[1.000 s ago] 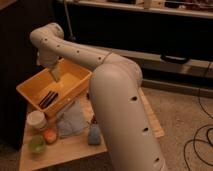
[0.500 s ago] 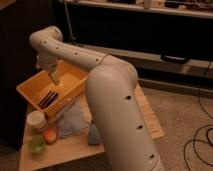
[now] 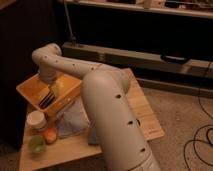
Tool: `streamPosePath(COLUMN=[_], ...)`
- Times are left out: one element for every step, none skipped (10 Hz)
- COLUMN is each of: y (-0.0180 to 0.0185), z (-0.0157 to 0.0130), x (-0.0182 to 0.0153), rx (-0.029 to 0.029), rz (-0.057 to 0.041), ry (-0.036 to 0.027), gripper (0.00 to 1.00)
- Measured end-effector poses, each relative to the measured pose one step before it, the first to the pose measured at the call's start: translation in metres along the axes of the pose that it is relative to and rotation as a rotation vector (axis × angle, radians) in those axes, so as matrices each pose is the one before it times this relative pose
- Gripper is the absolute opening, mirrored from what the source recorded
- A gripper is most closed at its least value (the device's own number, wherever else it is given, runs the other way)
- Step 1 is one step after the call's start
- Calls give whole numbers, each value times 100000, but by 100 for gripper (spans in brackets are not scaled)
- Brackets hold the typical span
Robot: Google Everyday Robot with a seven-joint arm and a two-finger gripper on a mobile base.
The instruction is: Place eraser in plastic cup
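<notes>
Since half a second ago the gripper (image 3: pixel 54 90) has sunk a little lower into the orange tray (image 3: pixel 26 95) at the table's (image 3: pixel 145 117) far left corner. The eraser (image 3: pixel 46 100) lies where it did, on the tray floor just beneath the gripper. Whether the gripper is spread or pinching it, I cannot tell. The plastic cup (image 3: pixel 36 144) stands near the front left corner, beside a white round container (image 3: pixel 36 119). The arm (image 3: pixel 110 115) hides part of the blue-grey pad (image 3: pixel 73 120).
</notes>
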Motion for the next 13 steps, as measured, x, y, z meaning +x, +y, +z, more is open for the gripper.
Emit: streamPosePath(y=[335, -23, -116, -373, -85, 199, 303, 474, 629, 566, 884, 309, 41], z=[1361, 732, 666, 1096, 829, 912, 1011, 782, 536, 411, 545, 195, 217], x=[-162, -35, 36, -267, -11, 32, -112, -54, -27, -65, -21, -61, -112], rx=[-1703, -1213, -853, -755, -589, -713, -532, -401, -451, 95, -1320, -606, -269], rz=[616, 16, -330, -762, -332, -178, -315, -455, 77, 236, -112, -403, -433], ry=[-853, -389, -154, -875, -688, -536, -609, -105, 143, 92, 404, 154, -81], gripper=[80, 80, 80, 80, 80, 80, 80, 80, 80, 80, 80, 80, 80])
